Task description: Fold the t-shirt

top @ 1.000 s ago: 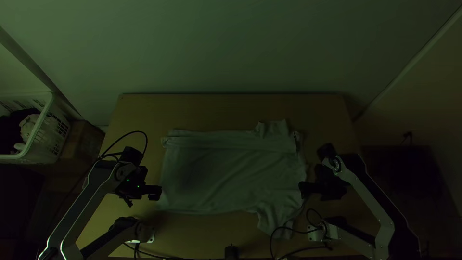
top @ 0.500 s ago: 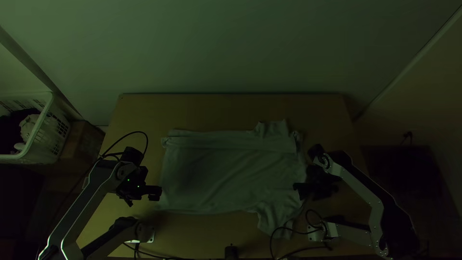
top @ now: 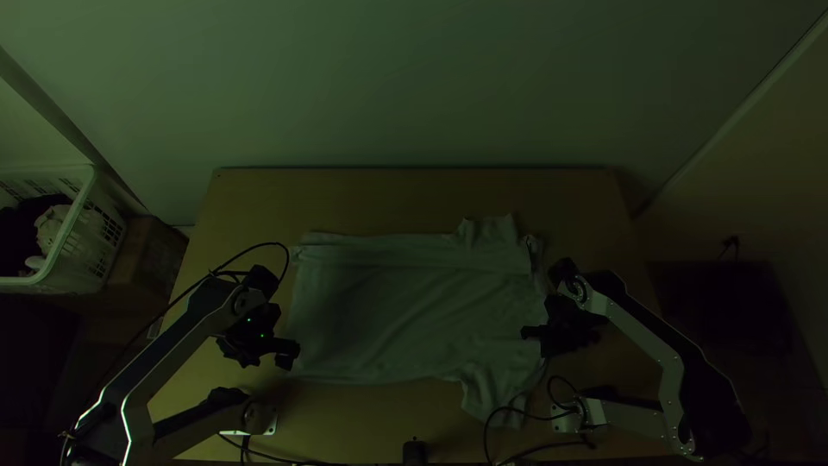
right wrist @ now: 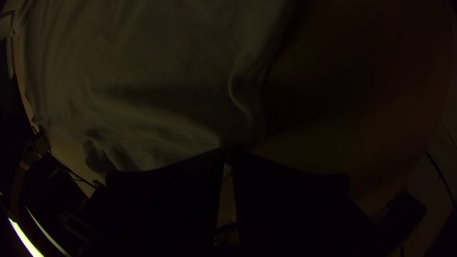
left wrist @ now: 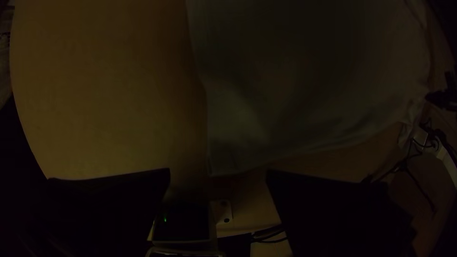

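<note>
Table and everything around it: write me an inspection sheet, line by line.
Surface: light wooden table.
Job's things: t-shirt, spread, wrinkled; a long strip along its far side looks folded over.
Clutter: small dark object at the near edge.
Grippers: left claw open at the shirt's near-left corner; right claw closed at its right edge, whether pinching cloth unclear.
Cables: black cables by the right arm's base, one apparently crossing the near sleeve.
Surroundings: white basket of cloths, left.
</note>
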{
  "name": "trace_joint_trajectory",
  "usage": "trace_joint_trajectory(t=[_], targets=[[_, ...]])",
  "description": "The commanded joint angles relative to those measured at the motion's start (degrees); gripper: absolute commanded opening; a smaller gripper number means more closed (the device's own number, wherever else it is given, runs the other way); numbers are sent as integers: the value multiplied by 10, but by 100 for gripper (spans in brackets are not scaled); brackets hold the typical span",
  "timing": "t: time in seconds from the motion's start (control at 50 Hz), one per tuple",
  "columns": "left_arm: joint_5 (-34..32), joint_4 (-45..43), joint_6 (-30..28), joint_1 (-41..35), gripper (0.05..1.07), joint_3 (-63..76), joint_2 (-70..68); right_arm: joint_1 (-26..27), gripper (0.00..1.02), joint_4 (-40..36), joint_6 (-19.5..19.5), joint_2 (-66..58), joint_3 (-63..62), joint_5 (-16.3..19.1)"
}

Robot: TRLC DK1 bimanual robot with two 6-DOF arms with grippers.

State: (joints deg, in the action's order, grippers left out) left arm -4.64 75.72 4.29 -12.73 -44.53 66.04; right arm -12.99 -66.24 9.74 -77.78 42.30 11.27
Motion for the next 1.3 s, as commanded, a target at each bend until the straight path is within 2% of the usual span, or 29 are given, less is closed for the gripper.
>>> trace_joint_trajectory(t=[0.0, 0.34, 0.44, 0.54, 0.66, 0.72, 0.84, 0.92, 0.98, 1.28], targets=[[7, 14, 12, -10, 102, 17, 22, 5, 3, 1, -8, -10, -13, 7], [15, 7, 21, -30, 101, 21, 94, 17, 3, 12, -12, -11, -12, 9], [17, 3, 23, -30, 92, 20, 126, 17, 3, 15, -12, -14, -11, 10], [16, 0, 21, -32, 92, 18, 146, 17, 3, 18, -12, -14, -10, 10], [16, -15, 22, -48, 73, 20, 147, 17, 3, 20, -12, -14, -10, 10], [16, -22, 22, -48, 70, 21, 147, 17, 3, 20, -12, -14, -10, 10], [16, -37, 23, -58, 37, 23, 142, 17, 3, 21, -13, -15, -7, 10], [16, -44, 23, -63, 25, 26, 145, 17, 3, 21, -13, -15, -4, 9], [16, -47, 19, -64, 8, 25, 146, 18, 3, 21, -13, -15, -2, 9], [-4, -34, -1, -44, 8, -14, 141, 20, 3, -14, -16, -8, 23, 9]])
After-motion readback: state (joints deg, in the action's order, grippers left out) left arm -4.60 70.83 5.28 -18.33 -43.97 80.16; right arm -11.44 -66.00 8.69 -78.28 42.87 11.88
